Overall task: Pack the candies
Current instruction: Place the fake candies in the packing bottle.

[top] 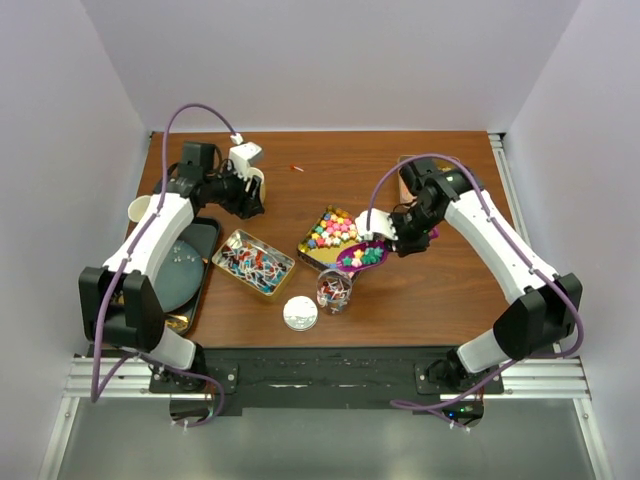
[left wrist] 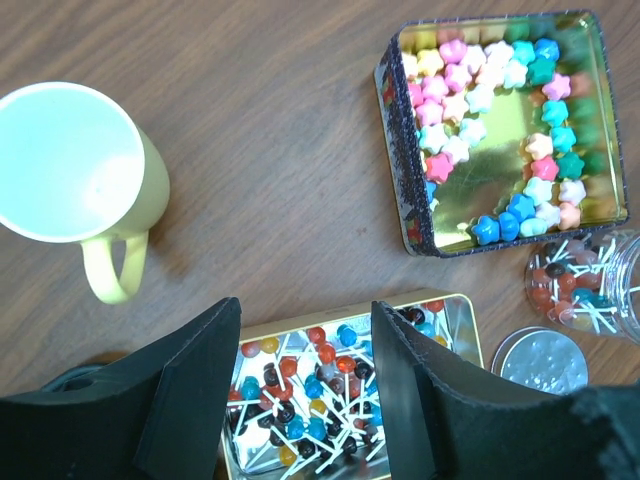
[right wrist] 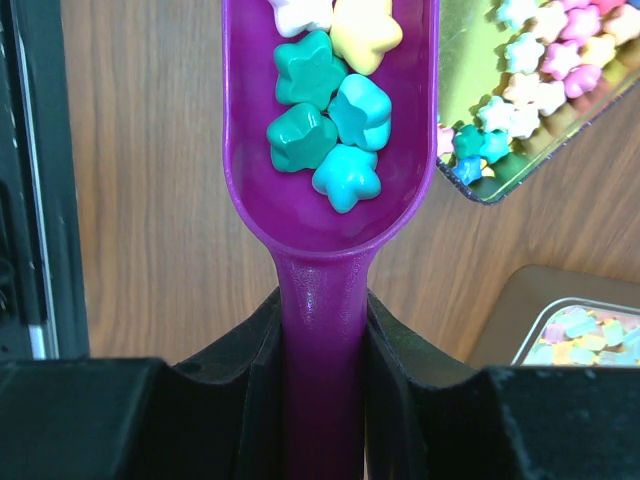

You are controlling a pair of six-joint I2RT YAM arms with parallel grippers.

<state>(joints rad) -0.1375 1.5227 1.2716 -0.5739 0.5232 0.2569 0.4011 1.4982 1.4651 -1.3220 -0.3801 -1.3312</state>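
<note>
The right wrist view shows what the top view only hints at. The right gripper (right wrist: 322, 320) is clamped tight on the handle of the purple scoop (right wrist: 330, 215). Ahead of its fingers, the bowl holds the star candies (right wrist: 330, 110), teal, turquoise, yellow and white. To its right, low in that view, a further tin (right wrist: 560, 318) holds pale candies.

The left wrist view shows the left gripper (left wrist: 305, 320) partly open and holding nothing. It hangs over the lollipop tin (left wrist: 458, 322), with red, blue and dark lollipops (left wrist: 320, 385) between its fingers. Ahead and to the left stands a yellow mug (left wrist: 70, 165). Ahead and to the right are the gold tin (left wrist: 497, 105) ringed with star candies, a jar (left wrist: 585, 280) of lollipops and a silver lid (left wrist: 540, 358).

The bench (top: 450, 300) is dark brown wood, walled in by pale panels.
</note>
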